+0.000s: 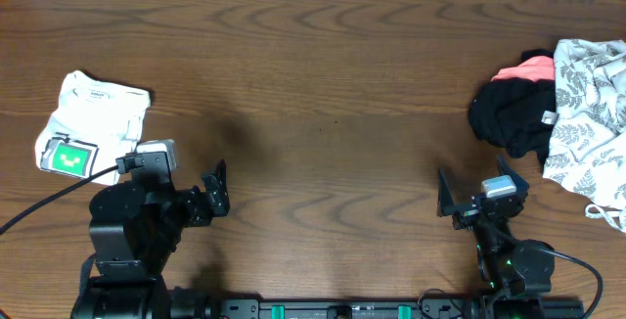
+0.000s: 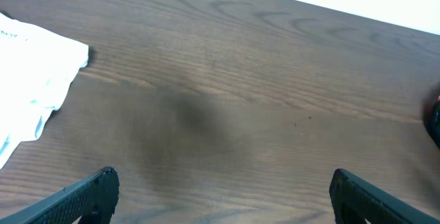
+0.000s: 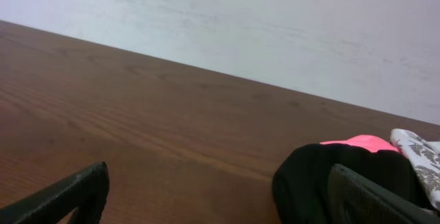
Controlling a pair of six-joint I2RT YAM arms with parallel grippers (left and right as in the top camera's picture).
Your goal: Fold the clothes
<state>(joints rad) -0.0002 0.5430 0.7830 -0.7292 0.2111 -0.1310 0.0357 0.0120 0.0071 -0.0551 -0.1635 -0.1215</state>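
The white T-shirt (image 1: 90, 118) lies folded into a small bundle at the table's left, its green square print (image 1: 68, 158) facing up. Its edge also shows at the left of the left wrist view (image 2: 34, 80). My left gripper (image 1: 216, 188) is open and empty, to the right of the bundle and apart from it; its fingers (image 2: 220, 196) frame bare wood. My right gripper (image 1: 469, 197) is open and empty near the front right; in its wrist view the fingers (image 3: 220, 196) point toward the pile of clothes.
A pile of other clothes sits at the right edge: a black garment (image 1: 511, 115) with a pink piece (image 1: 528, 68) on top and a white leaf-patterned cloth (image 1: 592, 113). The black and pink garments also show in the right wrist view (image 3: 337, 169). A white wall (image 3: 275, 25) stands behind the table.
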